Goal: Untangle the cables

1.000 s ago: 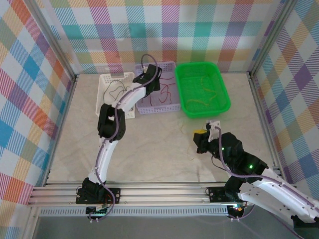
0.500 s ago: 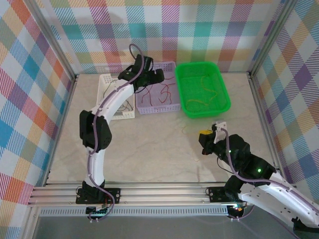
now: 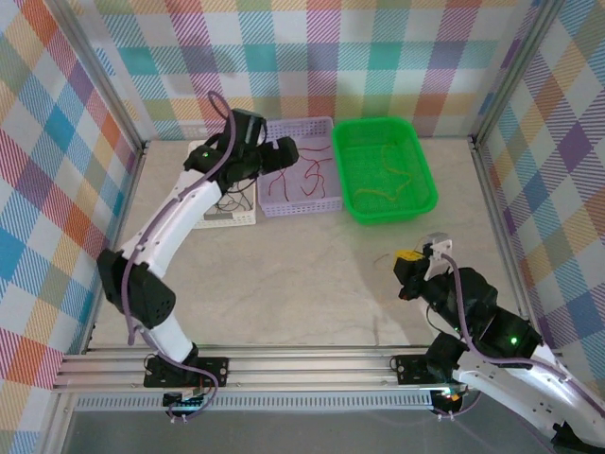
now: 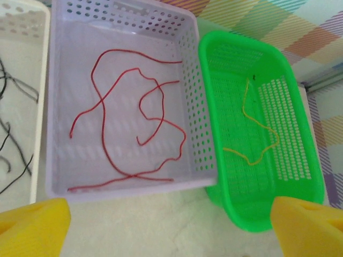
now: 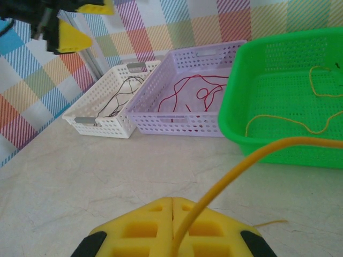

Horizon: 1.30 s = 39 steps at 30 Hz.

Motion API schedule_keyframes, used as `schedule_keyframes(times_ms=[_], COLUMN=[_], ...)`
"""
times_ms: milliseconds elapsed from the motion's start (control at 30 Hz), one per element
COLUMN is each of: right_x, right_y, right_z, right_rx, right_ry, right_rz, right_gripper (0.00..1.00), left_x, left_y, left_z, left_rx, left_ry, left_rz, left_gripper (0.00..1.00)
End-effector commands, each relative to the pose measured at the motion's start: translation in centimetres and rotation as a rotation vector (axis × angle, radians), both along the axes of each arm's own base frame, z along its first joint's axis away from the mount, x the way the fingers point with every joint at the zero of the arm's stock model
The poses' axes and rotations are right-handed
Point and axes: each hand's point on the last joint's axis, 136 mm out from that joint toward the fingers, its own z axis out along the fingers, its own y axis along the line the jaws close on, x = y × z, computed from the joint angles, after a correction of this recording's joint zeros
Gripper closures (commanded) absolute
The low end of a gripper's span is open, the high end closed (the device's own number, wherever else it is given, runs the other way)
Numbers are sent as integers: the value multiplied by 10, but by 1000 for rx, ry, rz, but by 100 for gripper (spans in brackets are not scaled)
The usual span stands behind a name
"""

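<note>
Red cables (image 4: 134, 123) lie loose in the purple basket (image 4: 128, 190), and a thin yellow cable (image 4: 252, 139) lies in the green basket (image 4: 206, 107). Black cables (image 4: 8, 139) rest in the white basket (image 3: 232, 219). My left gripper (image 3: 284, 151) hovers over the purple basket's back left corner, open and holding nothing; its yellow fingertips (image 4: 32, 227) stand far apart. My right gripper (image 3: 408, 260) is high over the table at the right, shut on another yellow cable (image 5: 241, 166) that arcs up and off to the right from its closed pads (image 5: 155, 214).
The three baskets stand in a row at the back: white (image 5: 102, 120), purple (image 5: 187, 115), green (image 5: 278, 134). Plaid walls and metal frame posts close the table in. A loose end of yellow cable (image 5: 268, 222) lies on the marbled tabletop (image 3: 284, 274).
My left gripper has opened wide and risen over the purple basket as its elbow swung left. My right gripper has shifted right and nearer, still shut on the yellow cable.
</note>
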Motion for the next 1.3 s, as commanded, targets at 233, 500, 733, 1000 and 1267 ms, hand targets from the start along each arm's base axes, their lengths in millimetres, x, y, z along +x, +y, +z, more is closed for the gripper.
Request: schedule_keyframes(times_ms=[233,500,733,1000,1267], right_x=[0,-3,-4,-3,-5], right_y=[-7,-10,-10,-9,-11], right_z=[-1,2,9,20,42], right_rx=[-26,-27,-27,-21,1], right_ry=[0,10,17,18,4], right_rz=[-20,-18,-22,-23,-16], right_gripper=[100,100,100,100,100], left_x=[-100,-145,-153,-149,-151], left_y=[57,113,130,126,132], left_z=[-3,-46,-58,-76,-75], left_rx=[55,221,192,231,230], left_ry=[41,-28,-152,-77,-97], left_rz=[25,92,162,147,173], left_gripper=[0,0,0,0,0])
